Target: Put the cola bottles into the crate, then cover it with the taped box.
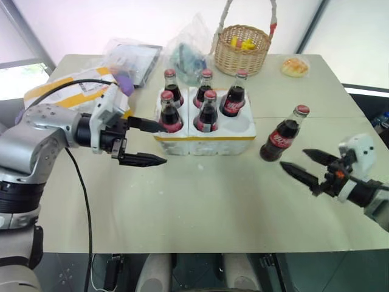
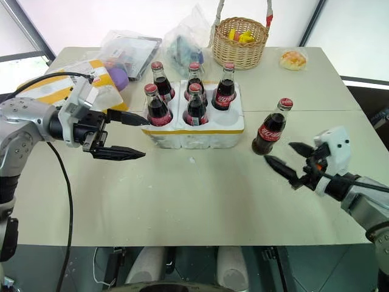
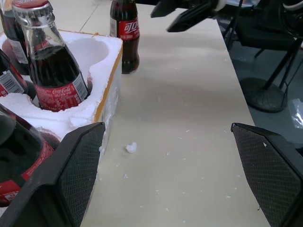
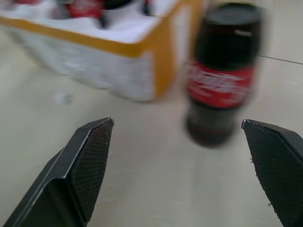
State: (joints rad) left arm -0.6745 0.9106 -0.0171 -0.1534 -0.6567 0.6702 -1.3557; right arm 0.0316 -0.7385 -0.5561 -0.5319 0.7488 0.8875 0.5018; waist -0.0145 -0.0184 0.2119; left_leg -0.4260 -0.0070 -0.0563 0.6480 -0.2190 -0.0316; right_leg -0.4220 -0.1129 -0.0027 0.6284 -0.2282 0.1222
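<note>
I've got open bench in front of the crate all the way to the near edge, only foam crumbs on it. Crate sits mid-bench, five bottles in its wells, the front right well bare. Sixth bottle stands upright on the bench just right of the crate, apart from it. Right tool is released, fingers spread wide, near that bottle on its near-right side, not touching; wrist view has the bottle between the fingertips' lines but further out. Right arm comes in low from the right edge, tool aimed up-left toward the bottle. Left tool also released, holding nothing, fingers pointing right at the crate's left front corner; upper finger is just at the front left bottle, contact I can't tell. Left arm bent in from the left edge, cable looping over it. Taped box lies at far left behind the left arm. Back edge is crowded: plastic bags, wicker basket, bun at far right.
</note>
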